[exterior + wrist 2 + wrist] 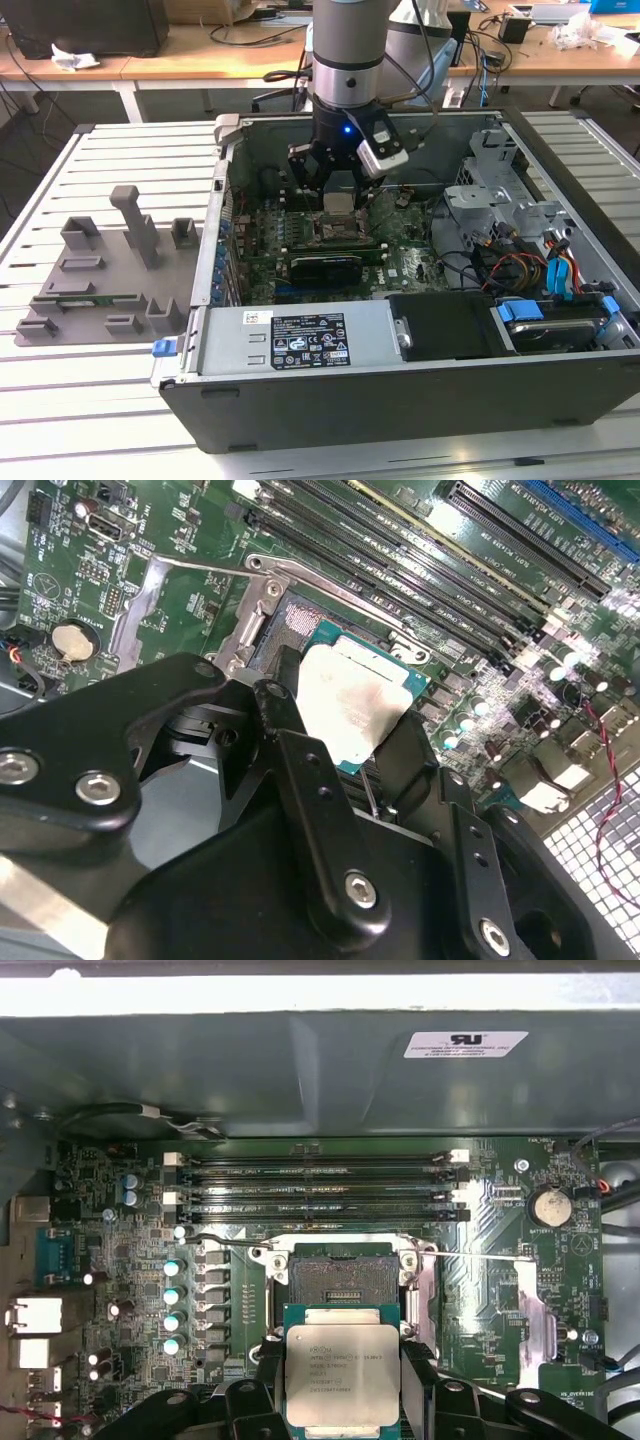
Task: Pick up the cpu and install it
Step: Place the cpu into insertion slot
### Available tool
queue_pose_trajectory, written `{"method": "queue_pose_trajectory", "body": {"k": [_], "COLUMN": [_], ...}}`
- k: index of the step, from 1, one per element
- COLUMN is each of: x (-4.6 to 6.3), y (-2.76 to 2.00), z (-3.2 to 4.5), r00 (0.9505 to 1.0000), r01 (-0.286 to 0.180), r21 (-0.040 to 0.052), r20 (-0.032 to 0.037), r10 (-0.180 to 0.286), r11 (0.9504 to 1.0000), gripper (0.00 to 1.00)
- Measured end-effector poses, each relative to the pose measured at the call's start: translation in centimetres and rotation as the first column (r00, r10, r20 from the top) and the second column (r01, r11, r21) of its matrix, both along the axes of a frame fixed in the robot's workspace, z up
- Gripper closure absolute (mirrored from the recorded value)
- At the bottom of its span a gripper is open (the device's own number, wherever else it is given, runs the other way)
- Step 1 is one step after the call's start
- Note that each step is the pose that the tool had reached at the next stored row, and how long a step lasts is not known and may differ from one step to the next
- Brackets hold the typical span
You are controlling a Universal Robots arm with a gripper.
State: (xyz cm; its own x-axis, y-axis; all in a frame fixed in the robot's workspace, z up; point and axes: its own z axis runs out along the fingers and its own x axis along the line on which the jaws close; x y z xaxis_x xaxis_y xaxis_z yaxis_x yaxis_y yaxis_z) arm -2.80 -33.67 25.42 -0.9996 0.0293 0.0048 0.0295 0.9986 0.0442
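- My hand (343,1388) pinches the cpu (342,1375) by two opposite edges, one black finger on each side, the silvery plate facing up.
- The cpu hangs over one edge of the socket (345,1280), not seated. The socket's dark contact bed is bare and its metal frame (535,1310) is swung open to one side.
- A thin wire lever (480,1253) runs across the socket's far edge, between the socket and the memory slots (315,1185).
- In the second wrist view the cpu (355,705) sits tilted between my fingers (290,715), covering a corner of the socket (295,620).
- A coin battery (548,1206) lies off one corner of the socket, just past the open frame.
- In the exterior view my arm (348,50) comes straight down into the open computer case (400,400), with the hand (338,195) right over the socket (335,228).
- A black expansion card (325,265) stands just beside the socket, between it and the power supply (300,340).
- Grey fixture blocks (110,270) sit on the counter (90,400), well apart from the socket, outside the case.
- Count: one cpu, one socket, eight memory slots, one coin battery.
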Motion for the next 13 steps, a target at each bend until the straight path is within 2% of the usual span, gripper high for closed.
{"method": "queue_pose_trajectory", "body": {"k": [4, 5, 7, 8, 9, 12, 13], "x": [0.0, 0.0, 0.0, -0.01, 0.0, -0.01, -0.01], "y": [0.0, 0.0, 0.0, 0.0, 0.0, 0.0, 0.0], "z": [0.0, -0.01, -0.03, -0.03, -0.04, -0.06, -0.07], "r00": [0.9986, 0.9959, 0.9861, 0.9832, 0.978, 0.9563, 0.9512], "r01": [0.053, 0.091, 0.166, 0.182, 0.209, 0.292, 0.308], "r21": [0.0, -0.0001, -0.0002, -0.0001, -0.0002, -0.0002, -0.0002], "r20": [0.0, 0.0, 0.0, 0.0, 0.0, 0.0, 0.0], "r10": [-0.053, -0.091, -0.166, -0.182, -0.209, -0.292, -0.308], "r11": [0.9986, 0.9959, 0.9861, 0.9832, 0.978, 0.9563, 0.9512], "gripper": [0.45, 0.45, 0.45, 0.45, 0.45, 0.45, 0.45]}}
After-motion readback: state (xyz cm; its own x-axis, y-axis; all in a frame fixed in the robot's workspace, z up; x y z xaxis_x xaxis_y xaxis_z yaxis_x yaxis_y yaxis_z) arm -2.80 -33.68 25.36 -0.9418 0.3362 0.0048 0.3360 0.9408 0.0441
